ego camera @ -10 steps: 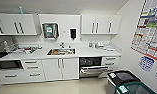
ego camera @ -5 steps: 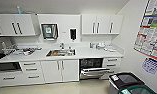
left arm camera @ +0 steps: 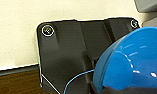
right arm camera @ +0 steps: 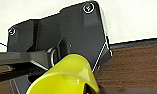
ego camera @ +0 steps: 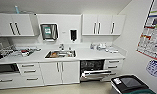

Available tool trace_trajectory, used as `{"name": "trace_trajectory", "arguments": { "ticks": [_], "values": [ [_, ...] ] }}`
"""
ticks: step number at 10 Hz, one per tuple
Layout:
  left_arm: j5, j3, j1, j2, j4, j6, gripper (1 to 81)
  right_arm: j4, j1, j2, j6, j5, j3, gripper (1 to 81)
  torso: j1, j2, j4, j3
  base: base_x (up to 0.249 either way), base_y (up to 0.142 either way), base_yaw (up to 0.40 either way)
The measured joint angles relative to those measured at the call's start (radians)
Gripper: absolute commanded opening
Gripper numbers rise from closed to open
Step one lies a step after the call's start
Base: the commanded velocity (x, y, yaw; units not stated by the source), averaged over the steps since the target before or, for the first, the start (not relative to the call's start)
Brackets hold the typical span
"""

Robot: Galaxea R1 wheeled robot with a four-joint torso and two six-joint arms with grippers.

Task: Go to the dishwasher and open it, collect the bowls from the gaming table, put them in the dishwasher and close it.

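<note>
White wall cupboards hang above a white worktop. Steel sink set into worktop, tap behind it. Paper-towel dispenser and dark soap dispenser on wall. Dish rack at far end. Poster on side wall (text unreadable).

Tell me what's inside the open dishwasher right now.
The dishwasher stands open, door dropped. Inside, a dark cavity with faint wire rack lines. Whether any dishes sit in there cannot be made out.
</note>
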State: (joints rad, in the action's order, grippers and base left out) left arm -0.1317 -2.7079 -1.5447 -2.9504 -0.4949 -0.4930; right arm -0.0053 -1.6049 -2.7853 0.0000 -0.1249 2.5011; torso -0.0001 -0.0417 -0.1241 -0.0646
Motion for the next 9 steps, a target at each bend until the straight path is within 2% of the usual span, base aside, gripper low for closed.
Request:
{"name": "trace_trajectory", "arguments": {
  "ticks": [9],
  "values": [
    [-0.001,-0.001,0.009,0.000,0.000,0.000,1.0,0.000,0.004,-0.002,0.000,-0.004,-0.001,1.0,0.000,0.000,0.000,0.000,0.185,0.000,0.000]
  ]
}}
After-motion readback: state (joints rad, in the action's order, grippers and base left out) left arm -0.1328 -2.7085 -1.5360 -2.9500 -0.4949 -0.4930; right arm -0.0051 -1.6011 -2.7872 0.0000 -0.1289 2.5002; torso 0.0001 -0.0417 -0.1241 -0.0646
